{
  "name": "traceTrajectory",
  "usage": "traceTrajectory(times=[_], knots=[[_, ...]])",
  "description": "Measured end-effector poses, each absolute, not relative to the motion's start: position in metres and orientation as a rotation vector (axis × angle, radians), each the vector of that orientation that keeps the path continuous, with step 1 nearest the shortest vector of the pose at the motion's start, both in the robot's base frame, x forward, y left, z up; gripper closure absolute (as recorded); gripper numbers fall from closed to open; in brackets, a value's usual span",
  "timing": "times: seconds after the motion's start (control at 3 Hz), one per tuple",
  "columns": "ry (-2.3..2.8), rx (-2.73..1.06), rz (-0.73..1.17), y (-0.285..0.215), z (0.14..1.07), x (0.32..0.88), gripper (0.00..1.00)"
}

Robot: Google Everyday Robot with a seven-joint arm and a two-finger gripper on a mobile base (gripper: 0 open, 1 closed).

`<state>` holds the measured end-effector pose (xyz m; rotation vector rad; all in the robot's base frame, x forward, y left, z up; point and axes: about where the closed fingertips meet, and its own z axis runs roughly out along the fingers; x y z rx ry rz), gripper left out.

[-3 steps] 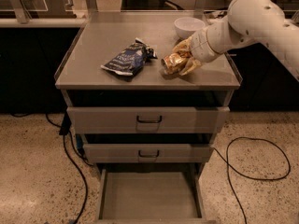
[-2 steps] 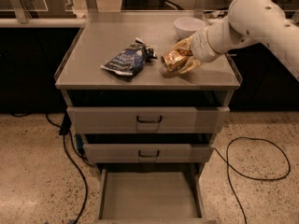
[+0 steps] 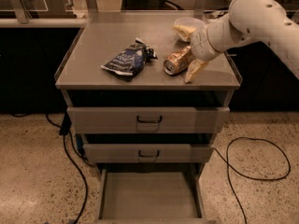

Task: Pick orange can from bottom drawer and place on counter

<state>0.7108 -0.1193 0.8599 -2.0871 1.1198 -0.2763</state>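
1. Bottom drawer (image 3: pixel 149 197) stands pulled out at the foot of the cabinet, and its grey tray shows nothing inside. The pick from the drawer looks done.
2. The can (image 3: pixel 176 62) is up on the counter (image 3: pixel 93 45). It lies on its side near the front right edge, silver end facing front-left.
3. It looks to be resting on the metal top rather than hanging in the air, so the placing appears all but finished.
4. The gripper (image 3: pixel 188 50) is right at the can, with the white arm reaching in from the right.
5. Its fingers (image 3: pixel 194 71) are spread apart, one behind the can and one in front on its right side. I judge the grip let go, though the front finger sits so close to the can that I cannot rule out touch.
6. The bag (image 3: pixel 126 59) lies just to the left of the can and apart from it. A pale bowl (image 3: pixel 189 22) sits behind the gripper.
7. What is left, as I judge it, is to draw the gripper up and away without rolling the can. A can on its side could roll towards the front edge.
8. The two upper drawers (image 3: pixel 149 120) are shut, and the task does not ask to close the bottom one.
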Motion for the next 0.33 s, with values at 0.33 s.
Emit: traceTrajectory(times=[0.33], knots=[[1.120,-2.087,-0.276,-0.1193,0.8599,0.7108,0.00]])
